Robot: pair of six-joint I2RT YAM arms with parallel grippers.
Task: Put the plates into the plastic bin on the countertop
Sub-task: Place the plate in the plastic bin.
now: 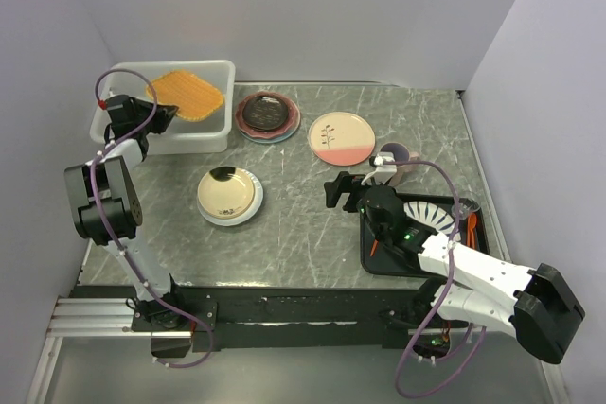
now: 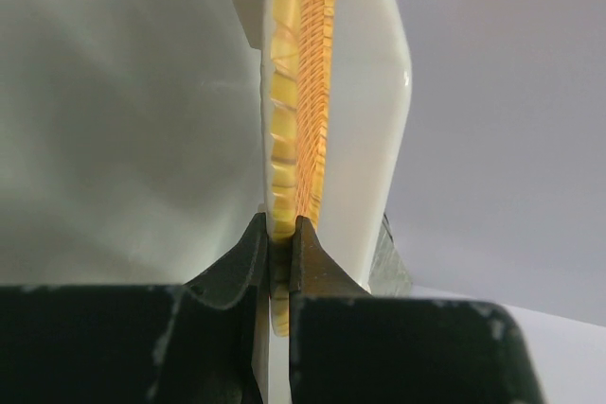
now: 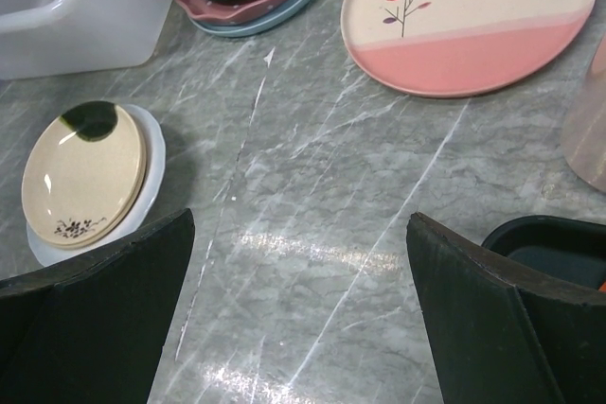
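The left gripper (image 1: 156,115) (image 2: 281,234) is pinched tight on the edge of the orange plate (image 1: 189,94) (image 2: 303,92), its jaws nearly meeting across the woven-looking rim. It holds that plate tilted within the outline of the plastic bin (image 1: 189,64) at the far left corner; whether the plate touches the bin's floor I can't tell. The right gripper (image 1: 339,191) (image 3: 301,219) hangs spread wide and holds nothing, well above the countertop (image 1: 303,234) beside the black tray (image 1: 379,262). Out on the marble lie the dark brown plate (image 1: 267,115) on its pink-rimmed stack just beside the bin, the pink plate (image 1: 341,136) to its right, and the tan-gold plate (image 1: 229,194) stacked on a white plate (image 1: 254,205) nearer the arms.
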